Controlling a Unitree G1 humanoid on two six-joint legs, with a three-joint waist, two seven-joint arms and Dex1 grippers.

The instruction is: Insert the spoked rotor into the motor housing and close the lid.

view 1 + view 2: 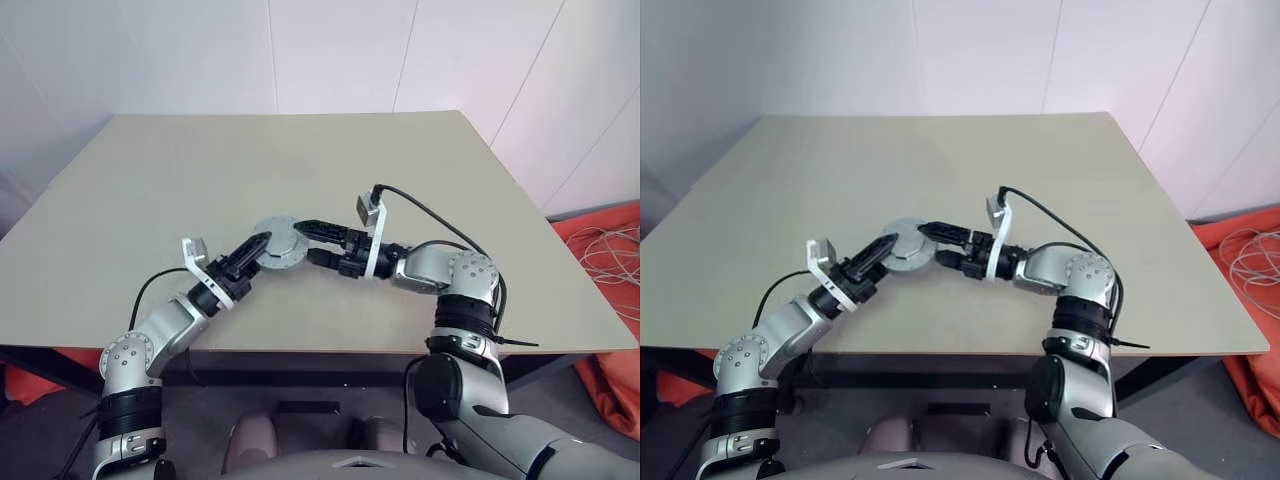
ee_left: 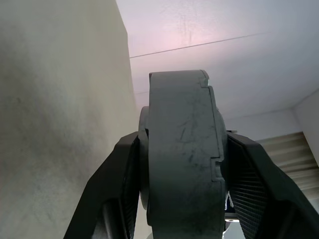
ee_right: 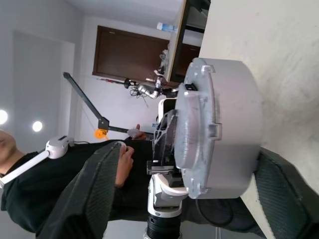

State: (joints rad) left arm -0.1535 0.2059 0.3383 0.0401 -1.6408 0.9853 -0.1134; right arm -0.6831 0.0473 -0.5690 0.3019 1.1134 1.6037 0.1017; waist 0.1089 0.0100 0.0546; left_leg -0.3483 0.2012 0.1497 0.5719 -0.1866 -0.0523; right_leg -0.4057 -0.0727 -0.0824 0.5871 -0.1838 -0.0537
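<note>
We see a bare beige table [image 1: 300,180] set against white wall panels [image 1: 330,55]. Orange fabric [image 1: 610,290] and coiled white cable [image 1: 612,255] lie on the floor at right. A dark-clothed person [image 3: 50,189] stands before a dark doorway [image 3: 132,55].

The motor housing [image 2: 182,154] stands edge-on in the left gripper [image 2: 182,199], its grey, scuffed side wall facing the camera. One black finger [image 2: 112,194] presses against one flat face of the housing and the other finger, with a ribbed pad, presses against the opposite face, so the housing is clamped between them. A small notch and a step break the housing's outline on one side. Behind the housing are a pale wall [image 2: 60,114] and a white ceiling [image 2: 214,30].
</note>
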